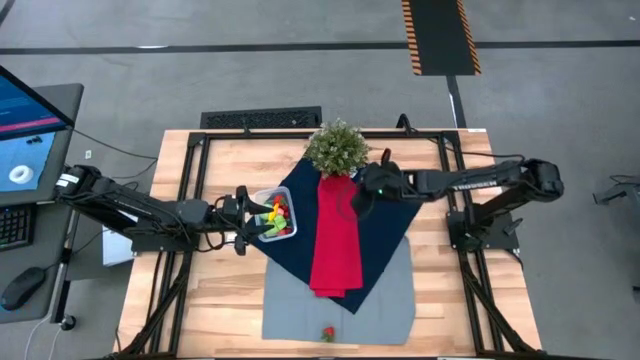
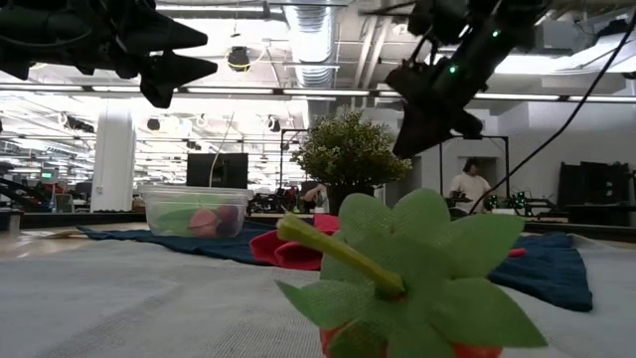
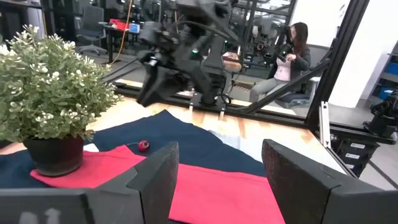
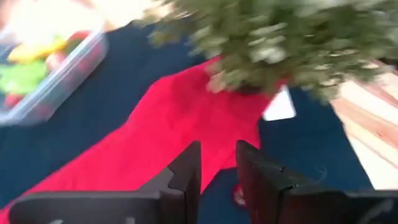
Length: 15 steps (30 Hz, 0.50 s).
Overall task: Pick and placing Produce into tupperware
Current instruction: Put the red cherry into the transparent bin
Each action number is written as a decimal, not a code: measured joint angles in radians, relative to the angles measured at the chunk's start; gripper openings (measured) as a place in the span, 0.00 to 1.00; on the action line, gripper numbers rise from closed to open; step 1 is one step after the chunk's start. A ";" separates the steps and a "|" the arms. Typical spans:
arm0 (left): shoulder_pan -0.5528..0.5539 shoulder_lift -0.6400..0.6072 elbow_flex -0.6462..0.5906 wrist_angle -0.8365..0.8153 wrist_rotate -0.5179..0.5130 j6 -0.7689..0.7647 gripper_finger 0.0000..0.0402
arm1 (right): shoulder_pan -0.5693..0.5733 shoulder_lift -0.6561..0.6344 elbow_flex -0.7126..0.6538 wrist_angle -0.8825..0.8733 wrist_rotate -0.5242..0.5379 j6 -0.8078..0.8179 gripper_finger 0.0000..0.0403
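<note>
Produce (image 1: 277,216) mostly in tupperware (image 1: 262,199), just beside left gripper (image 1: 243,222), jaws wide. Right gripper (image 4: 217,163), narrow gap, hangs near red cherry (image 4: 239,196); next: drop, pinch it.

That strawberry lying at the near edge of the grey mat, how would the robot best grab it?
Likely from straight above, fingers closing across the red body of the strawberry. Its green leaf cap and stem stick out sideways and look floppy, so they would give a poorer hold. Nothing stands close beside it on the grey mat.
</note>
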 joint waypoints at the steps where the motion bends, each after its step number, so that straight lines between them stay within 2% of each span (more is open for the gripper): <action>1: 0.000 0.000 0.000 -0.001 0.000 0.000 0.55 | -0.016 0.006 0.001 -0.002 -0.002 0.031 0.30; 5: 0.000 0.000 0.000 -0.002 0.001 -0.004 0.55 | -0.064 0.031 -0.001 -0.022 -0.021 0.190 0.30; 7: 0.000 0.000 0.000 -0.002 0.001 -0.009 0.55 | -0.081 0.057 0.005 -0.023 -0.088 0.261 0.31; 9: -0.001 0.000 0.000 -0.002 0.005 -0.011 0.55 | -0.102 0.092 -0.001 -0.056 -0.136 0.255 0.31; 15: -0.001 0.000 0.000 0.001 0.007 -0.013 0.55 | -0.125 0.171 0.007 -0.045 -0.191 0.253 0.32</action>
